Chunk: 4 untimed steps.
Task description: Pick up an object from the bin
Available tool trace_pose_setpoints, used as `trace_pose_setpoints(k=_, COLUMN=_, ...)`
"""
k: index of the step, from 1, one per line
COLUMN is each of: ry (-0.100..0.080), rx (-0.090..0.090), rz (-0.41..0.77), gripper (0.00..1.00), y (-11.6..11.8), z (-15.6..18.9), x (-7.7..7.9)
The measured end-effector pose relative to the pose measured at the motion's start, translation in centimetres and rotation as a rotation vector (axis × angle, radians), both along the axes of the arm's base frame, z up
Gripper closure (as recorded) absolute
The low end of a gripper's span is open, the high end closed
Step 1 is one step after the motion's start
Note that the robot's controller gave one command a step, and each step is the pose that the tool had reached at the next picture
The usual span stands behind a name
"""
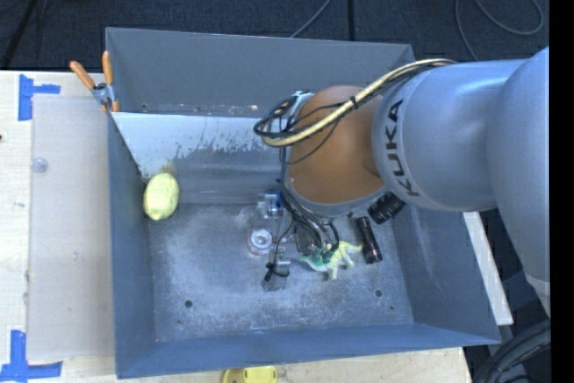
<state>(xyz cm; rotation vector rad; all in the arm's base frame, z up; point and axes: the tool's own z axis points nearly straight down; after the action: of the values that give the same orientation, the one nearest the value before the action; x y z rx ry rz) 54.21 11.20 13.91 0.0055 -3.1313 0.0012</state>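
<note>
The end effector (276, 270) is low over the floor of the bin (179, 318), near its middle; I judge this the reaching step, and I cannot tell whether it is wide or narrow. Nearest lie a small clear round piece (260, 239) and a green-and-yellow toy dinosaur; a yellow-green oval (161, 195) rests by the left wall. The next move probably calls for settling around one piece, closing and lifting.

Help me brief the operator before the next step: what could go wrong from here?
1. The gripper sits low in the middle of the bin between close-lying things, a small clear round piece and a green-and-yellow toy dinosaur. It might nudge one aside or catch both.
2. The gripper itself hides part of that cluster, so a grasp may be hard to confirm.
</note>
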Motion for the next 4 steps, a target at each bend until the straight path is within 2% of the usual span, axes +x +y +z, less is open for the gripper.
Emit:
trace_pose_setpoints(k=1, ry=-0.007, rx=0.001, rz=-0.003, gripper=0.0, y=0.0, z=0.4, x=0.2)
trace_pose_setpoints(k=2, ry=-0.004, rx=0.003, rz=0.01, gripper=0.0, y=-3.8, z=-0.7, x=0.0)
trace_pose_setpoints(k=3, ry=-0.004, rx=-0.002, rz=0.089, gripper=0.0, y=-6.9, z=-2.2, x=0.2)
trace_pose_setpoints(k=4, ry=-0.003, rx=0.003, rz=-0.079, gripper=1.0, y=-5.1, z=-3.6, x=1.2)
